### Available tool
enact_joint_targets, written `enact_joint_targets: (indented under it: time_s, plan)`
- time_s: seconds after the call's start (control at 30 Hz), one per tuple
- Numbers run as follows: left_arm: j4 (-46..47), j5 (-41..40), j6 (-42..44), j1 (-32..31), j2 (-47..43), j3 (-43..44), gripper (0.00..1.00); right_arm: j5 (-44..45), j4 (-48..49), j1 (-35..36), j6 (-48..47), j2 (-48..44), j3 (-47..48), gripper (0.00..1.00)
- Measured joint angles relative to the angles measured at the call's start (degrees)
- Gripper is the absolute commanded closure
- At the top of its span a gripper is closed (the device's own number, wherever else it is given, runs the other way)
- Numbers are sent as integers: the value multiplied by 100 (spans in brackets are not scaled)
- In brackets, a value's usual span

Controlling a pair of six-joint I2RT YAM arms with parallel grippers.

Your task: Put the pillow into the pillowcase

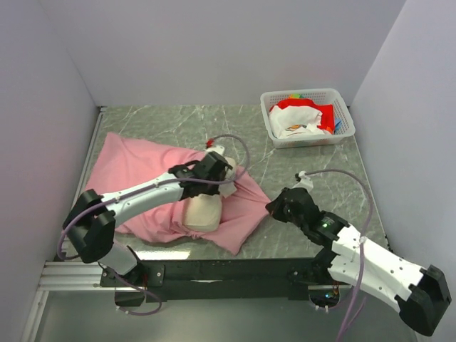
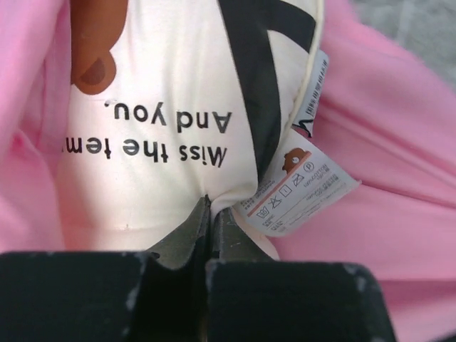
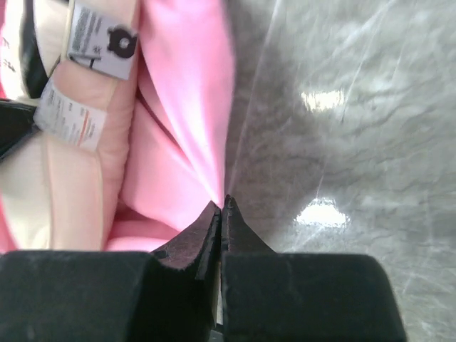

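The pink pillowcase [image 1: 142, 178] lies spread over the left half of the table. The cream pillow [image 1: 203, 210] sits partly inside its opening, pink cloth around both sides. My left gripper [image 1: 214, 171] is shut on the pillow's edge; in the left wrist view the fingertips [image 2: 209, 206] pinch cream fabric [image 2: 164, 164] printed with dark text, next to white care labels [image 2: 299, 189]. My right gripper [image 1: 274, 208] is shut on the pillowcase's right edge; in the right wrist view its tips [image 3: 222, 205] pinch a taut pink fold [image 3: 185, 142], and the pillow [image 3: 71, 178] shows at left.
A white basket [image 1: 308, 117] holding red and white cloth stands at the back right. White walls close in the table at the left, back and right. Grey marble tabletop [image 1: 306, 171] lies bare between the pillowcase and the basket.
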Motion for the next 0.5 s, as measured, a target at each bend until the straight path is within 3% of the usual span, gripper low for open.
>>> enact_joint_targets:
  time_s: [0.2, 0.37, 0.47, 0.5]
  plan:
    - [-39, 494, -15, 872, -153, -452, 99, -17, -470, -118, -120, -669, 404, 100]
    - [-9, 831, -20, 890, -306, -505, 99, -35, -555, -138, -136, -763, 291, 100]
    - [0, 986, -28, 909, -535, -636, 99, -76, -382, -162, -118, -584, -31, 65]
    - [-13, 1029, -31, 911, -623, -682, 99, -98, -306, -168, -120, -468, -142, 46]
